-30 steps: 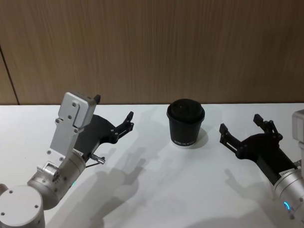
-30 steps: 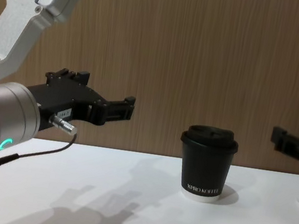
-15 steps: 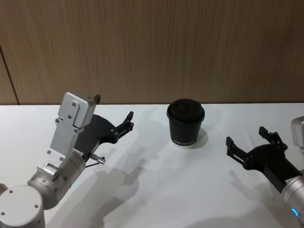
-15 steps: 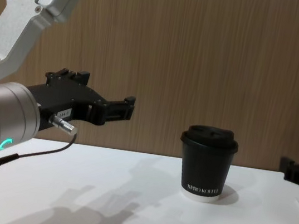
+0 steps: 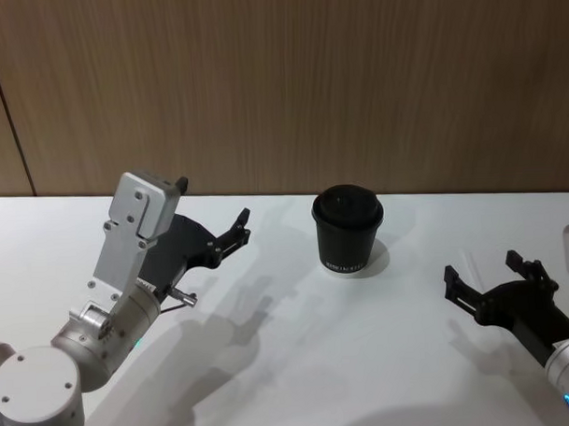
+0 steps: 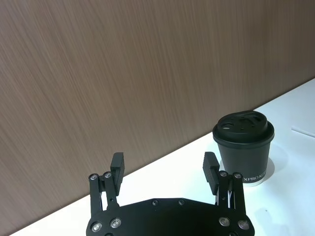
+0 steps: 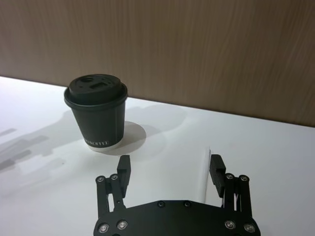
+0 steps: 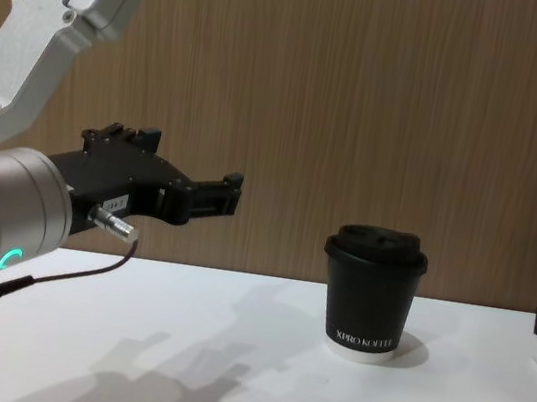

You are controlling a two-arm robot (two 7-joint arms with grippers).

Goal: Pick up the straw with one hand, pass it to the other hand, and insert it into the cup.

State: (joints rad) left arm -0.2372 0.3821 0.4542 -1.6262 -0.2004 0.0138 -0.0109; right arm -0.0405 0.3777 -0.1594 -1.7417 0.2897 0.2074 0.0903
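**Straw lies under the right gripper, lengthwise with its reach**

The white straw lies flat on the white tabletop, on the robot's right of the black lidded coffee cup and apart from it. The right gripper hangs low over that spot with its fingers spread wide and nothing between them. In the right wrist view the straw lies in the gap between the fingers, close beside one finger and well apart from the other. Its long axis points roughly the way the gripper points, towards the wood-panelled wall. Closing the fingers would therefore press across the straw, not along it. The grasp probably calls for a small sideways shift to centre the straw, then a descent to the tabletop.

The left gripper is raised on the far side of the cup, likewise spread and empty, aimed towards the wall to the left of the cup. It is much farther from the straw, so the right arm is the likely one to pick it up.
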